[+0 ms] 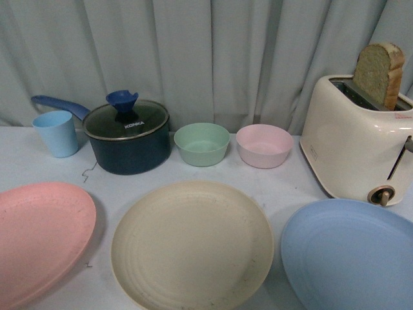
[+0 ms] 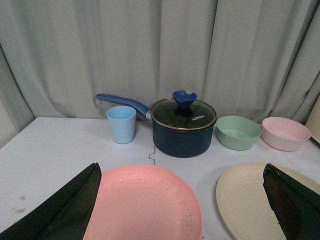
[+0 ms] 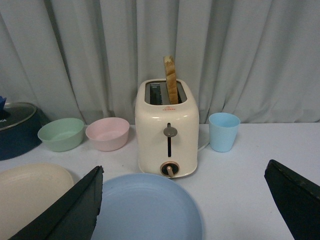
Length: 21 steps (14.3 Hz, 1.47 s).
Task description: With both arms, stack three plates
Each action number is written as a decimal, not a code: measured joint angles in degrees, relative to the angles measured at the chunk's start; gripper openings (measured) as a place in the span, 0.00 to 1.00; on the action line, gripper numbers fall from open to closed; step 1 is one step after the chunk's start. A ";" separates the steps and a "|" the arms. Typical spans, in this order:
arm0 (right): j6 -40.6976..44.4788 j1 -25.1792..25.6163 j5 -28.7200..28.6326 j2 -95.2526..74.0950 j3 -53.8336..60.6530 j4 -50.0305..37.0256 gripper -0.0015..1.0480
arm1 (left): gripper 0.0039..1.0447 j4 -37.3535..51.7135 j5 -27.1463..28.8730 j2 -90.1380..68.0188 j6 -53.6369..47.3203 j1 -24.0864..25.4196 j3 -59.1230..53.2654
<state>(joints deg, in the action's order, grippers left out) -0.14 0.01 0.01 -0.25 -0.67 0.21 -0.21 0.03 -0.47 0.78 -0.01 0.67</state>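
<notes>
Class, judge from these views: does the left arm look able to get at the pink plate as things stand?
Probably yes: the left gripper is open with the pink plate right before it, bare, and apart from the cream plate.

— Taking the middle plate (image 1: 191, 244) as the mark, where does everything sit?
— It lies on the near part of the surface (image 1: 284, 187). The left plate (image 1: 40, 236) lies just to its left and the right plate (image 1: 352, 255) just to its right, neither touching it.
— And behind it?
— The left bowl (image 1: 202, 143) is straight behind, with the right bowl (image 1: 264, 145) behind and slightly right. Behind it to the left stands the saucepan (image 1: 129, 139) with the lid (image 1: 126, 119) on. The left cup (image 1: 57, 133) is further left still.
— The right side?
— The toaster (image 1: 352, 139) stands behind it to the right, a bread slice (image 1: 379, 74) in its slot. The far cup (image 3: 224, 131) stands beside the toaster, on the side away from the middle plate.
</notes>
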 joint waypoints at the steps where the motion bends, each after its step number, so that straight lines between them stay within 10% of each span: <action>1: 0.02 0.00 0.00 0.00 0.00 -0.02 0.94 | 0.94 0.00 0.00 0.00 -0.02 0.00 0.00; 21: 0.00 0.00 0.00 0.00 0.00 -0.02 0.94 | 0.94 0.00 0.00 0.00 0.00 0.00 0.00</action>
<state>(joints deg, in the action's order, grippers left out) -0.14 0.01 0.01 -0.25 -0.67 0.19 -0.21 0.03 -0.47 0.78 -0.01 0.67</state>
